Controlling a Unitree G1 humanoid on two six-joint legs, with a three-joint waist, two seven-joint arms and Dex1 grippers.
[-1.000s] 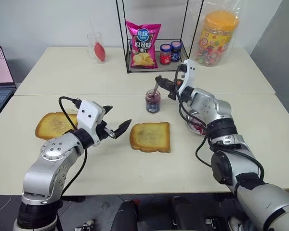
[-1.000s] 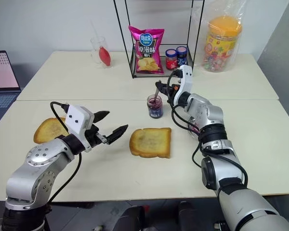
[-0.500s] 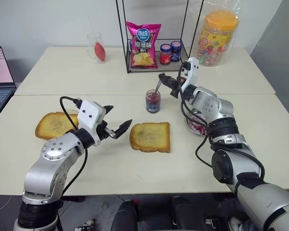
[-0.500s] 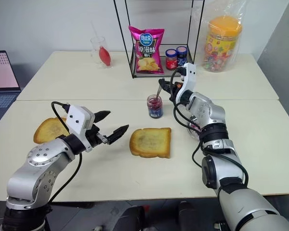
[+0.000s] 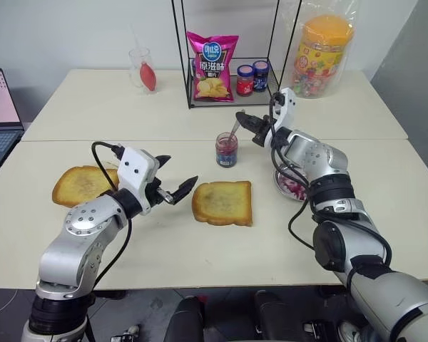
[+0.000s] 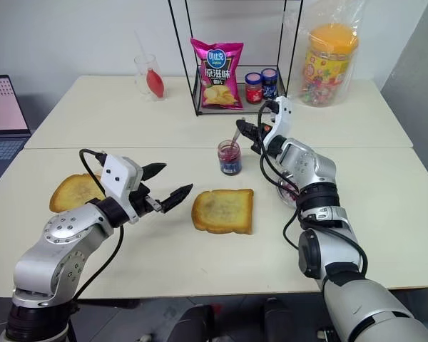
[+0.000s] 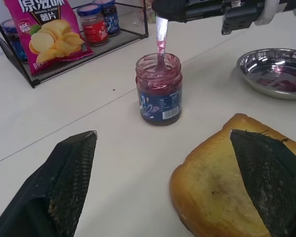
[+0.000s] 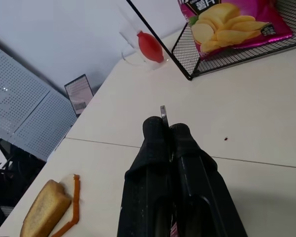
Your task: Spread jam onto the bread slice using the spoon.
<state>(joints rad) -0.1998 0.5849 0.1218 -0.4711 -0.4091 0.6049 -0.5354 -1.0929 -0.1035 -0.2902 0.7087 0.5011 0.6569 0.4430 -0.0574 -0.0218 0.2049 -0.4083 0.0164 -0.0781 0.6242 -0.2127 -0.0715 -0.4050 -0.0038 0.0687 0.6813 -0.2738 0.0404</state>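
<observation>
The jam jar (image 5: 227, 149) stands open on the table, just beyond the bread slice (image 5: 222, 202), which lies flat with its golden face up. The spoon (image 7: 160, 37) stands in the jar, its bowl down in the jam and its handle sloping up. My right gripper (image 5: 242, 117) is shut on the top of that handle, above and slightly right of the jar. Left of the bread, my left gripper (image 5: 177, 172) hangs open just above the table, with nothing between its fingers (image 7: 64, 182).
A metal dish (image 5: 292, 187) sits right of the jar, under my right forearm. Another toast slice (image 5: 82, 184) lies at the left. Behind the jar is a wire rack (image 5: 228, 96) with a chips bag and two lidded jars. A candy tub (image 5: 321, 53) and a glass (image 5: 143, 71) stand further back.
My right wrist has rolled a little with the spoon still in the jar, and the handle now leans slightly more to the right. The left arm has kept still.
</observation>
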